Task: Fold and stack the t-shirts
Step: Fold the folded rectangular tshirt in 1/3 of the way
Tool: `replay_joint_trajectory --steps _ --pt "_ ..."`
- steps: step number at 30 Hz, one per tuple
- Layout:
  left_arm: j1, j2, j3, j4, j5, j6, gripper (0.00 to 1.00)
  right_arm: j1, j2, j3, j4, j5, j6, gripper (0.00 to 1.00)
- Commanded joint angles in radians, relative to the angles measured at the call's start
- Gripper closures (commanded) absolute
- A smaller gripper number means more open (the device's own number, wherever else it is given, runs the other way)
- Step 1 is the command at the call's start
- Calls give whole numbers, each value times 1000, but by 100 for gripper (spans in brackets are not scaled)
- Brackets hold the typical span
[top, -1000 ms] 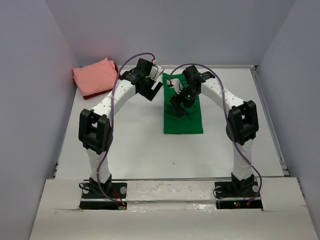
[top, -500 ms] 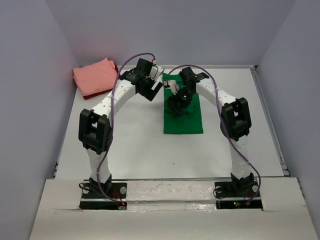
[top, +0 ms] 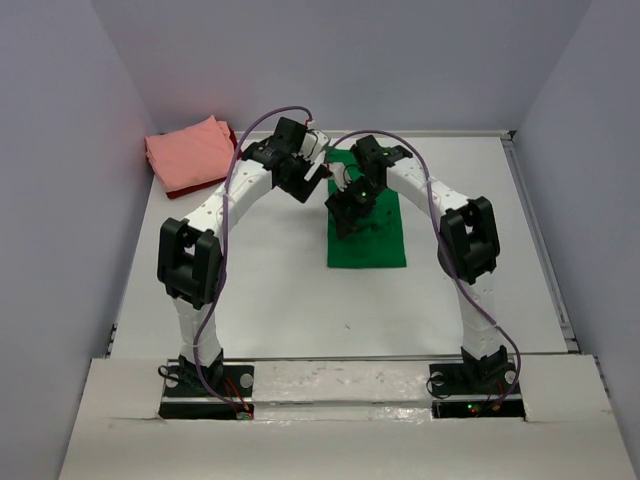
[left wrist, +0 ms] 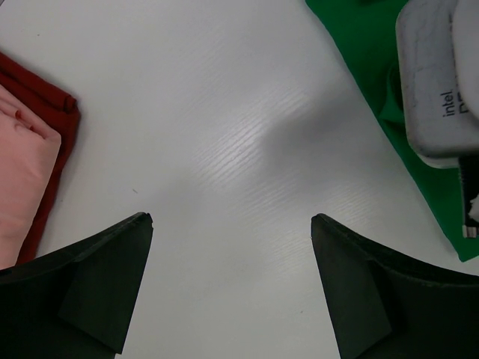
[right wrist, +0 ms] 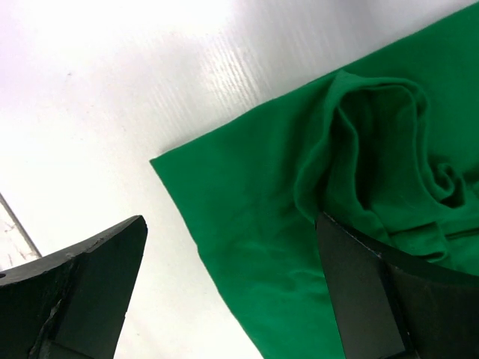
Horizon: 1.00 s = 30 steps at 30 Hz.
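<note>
The right hand (right wrist: 232, 219) gapes wide and empty over the green tee's (right wrist: 247, 217) rumpled end, its arm hiding part of the cloth from above. The left hand (left wrist: 232, 218), also spread wide and empty, hangs over bare bench (left wrist: 224, 112). To its left, the pink tee (left wrist: 19, 187) hides all but an edge of the red tee (left wrist: 52, 105).

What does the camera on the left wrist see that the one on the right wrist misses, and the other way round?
Only the left wrist view: the salmon pink t-shirt lying on the dark red t-shirt at the left edge, and a white housing marked "intel" at the right.
Only the right wrist view: a bunched fold in the green t-shirt.
Both: green cloth, the white table, and black fingers spread wide, holding nothing: the left tool and the right tool.
</note>
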Motion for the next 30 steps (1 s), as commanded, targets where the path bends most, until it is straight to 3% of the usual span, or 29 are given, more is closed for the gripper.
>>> replay_joint_trajectory --steps 1,16,30 --pt "-10 -32 22 -12 4 10 1 13 -58 41 -31 -61 21 0" --pt "-11 -37 2 -4 -2 14 1 31 -79 -52 -20 -100 14 0" --pt "116 -25 17 -7 96 -32 1 31 -69 -150 52 -97 -16 0"
